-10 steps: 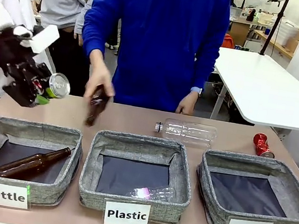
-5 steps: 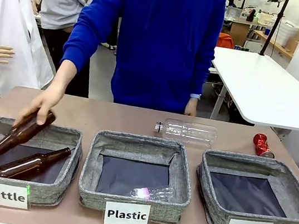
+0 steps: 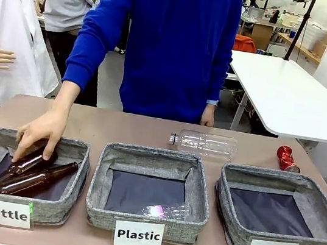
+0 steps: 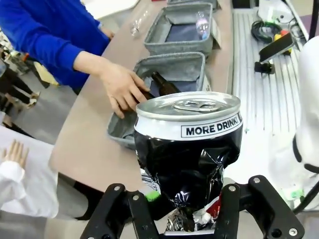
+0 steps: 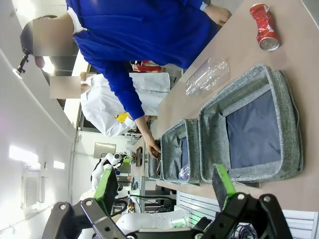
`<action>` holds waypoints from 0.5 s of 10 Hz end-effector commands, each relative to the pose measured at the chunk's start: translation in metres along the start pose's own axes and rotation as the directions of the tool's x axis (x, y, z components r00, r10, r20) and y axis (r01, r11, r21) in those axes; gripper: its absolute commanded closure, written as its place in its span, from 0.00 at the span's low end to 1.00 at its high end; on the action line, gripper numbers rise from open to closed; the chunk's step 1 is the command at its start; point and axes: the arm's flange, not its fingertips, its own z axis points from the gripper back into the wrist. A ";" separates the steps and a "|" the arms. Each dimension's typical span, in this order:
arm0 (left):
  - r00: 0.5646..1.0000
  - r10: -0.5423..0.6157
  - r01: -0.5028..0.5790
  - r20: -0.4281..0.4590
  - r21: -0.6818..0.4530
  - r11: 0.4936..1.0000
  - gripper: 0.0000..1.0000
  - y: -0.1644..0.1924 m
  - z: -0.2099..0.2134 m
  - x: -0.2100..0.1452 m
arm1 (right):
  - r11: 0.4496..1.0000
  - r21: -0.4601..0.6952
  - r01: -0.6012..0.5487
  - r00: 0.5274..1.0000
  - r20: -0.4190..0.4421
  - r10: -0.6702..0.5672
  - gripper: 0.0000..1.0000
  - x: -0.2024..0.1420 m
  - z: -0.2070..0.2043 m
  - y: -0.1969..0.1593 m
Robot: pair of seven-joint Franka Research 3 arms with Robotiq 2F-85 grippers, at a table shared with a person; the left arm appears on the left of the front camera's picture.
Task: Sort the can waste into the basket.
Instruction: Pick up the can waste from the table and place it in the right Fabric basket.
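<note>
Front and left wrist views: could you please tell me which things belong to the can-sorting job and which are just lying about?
Job: black can, gripped in the left hand; red can, on the table behind the Can basket.
Lying about: two brown bottles in the Bottle basket; clear bottle on the table; crushed plastic bottle in the Plastic basket.

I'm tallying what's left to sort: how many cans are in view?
2. A crushed black can is held in the left jaws; a red can lies on the table behind the Can basket. The baskets' near walls could hide another.
</note>
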 end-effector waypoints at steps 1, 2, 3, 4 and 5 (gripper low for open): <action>0.999 -0.046 0.046 -0.003 -0.033 0.998 1.00 0.031 -0.008 0.010 | 0.999 0.023 -0.026 1.000 0.013 0.025 0.00 0.001 0.000 0.001; 1.000 -0.006 0.006 0.005 -0.027 1.000 1.00 0.033 -0.010 0.013 | 0.999 0.023 -0.026 1.000 0.013 0.025 0.00 0.001 0.000 0.001; 1.000 0.002 -0.002 0.012 -0.024 1.000 1.00 0.037 -0.015 0.019 | 0.999 0.023 -0.026 1.000 0.013 0.025 0.00 0.001 0.000 0.001; 0.999 0.034 -0.034 0.035 -0.016 0.999 1.00 0.042 -0.021 0.030 | 0.999 0.023 -0.026 1.000 0.013 0.025 0.00 0.001 0.000 0.001; 0.992 0.117 -0.117 0.053 -0.009 0.993 1.00 0.055 -0.037 0.058 | 0.999 0.023 -0.026 1.000 0.013 0.025 0.00 0.001 0.000 0.001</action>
